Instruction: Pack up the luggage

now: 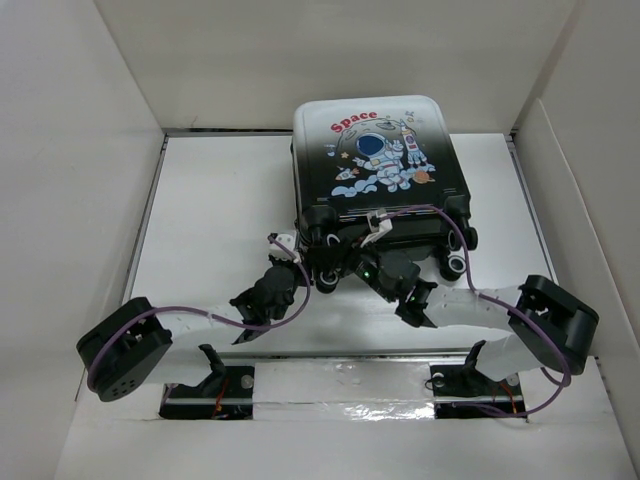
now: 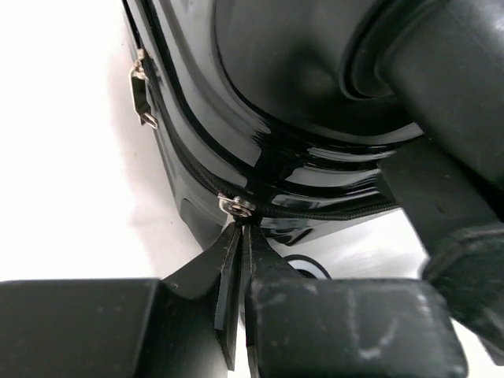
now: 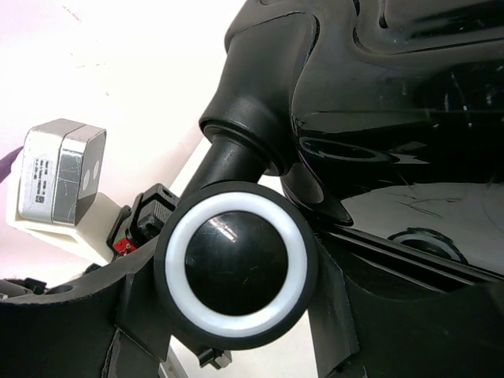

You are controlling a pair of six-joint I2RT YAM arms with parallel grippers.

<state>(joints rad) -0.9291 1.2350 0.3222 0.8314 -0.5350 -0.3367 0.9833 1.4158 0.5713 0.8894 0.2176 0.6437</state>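
Luggage (image 1: 375, 150): closed and lying flat on the white tabletop (image 1: 220, 200). The astronaut and red "Space" print faces up. Its wheeled end is turned toward both end effectors, so the shell lies directly ahead of them.
Left end effector (image 2: 239, 228): fully closed, with the two fingers (image 2: 228, 268) pressed together and no gap between them. The tips are set against the zipper seam of the black shell.
Zipper slider (image 2: 236, 206): a small metal piece on the seam, touching the left tips and just ahead of them. I cannot tell whether a tab is pinched between the fingers.
Second zipper pull (image 2: 142, 94): a metal tab hanging on the same seam. It is farther ahead of the left end effector, off to the left in its wrist view and well apart from the tips.
Right end effector (image 3: 236, 272): jaws partway apart and clamped around a wheel, with one finger on each side of it.
Wheel (image 3: 236, 260): black with a white ring, sitting between the right fingers. Its black stem (image 3: 236, 150) rises ahead into the shell's corner.
Grey labelled box (image 3: 59, 177): near the right end effector, beyond its finger on the left of that view.
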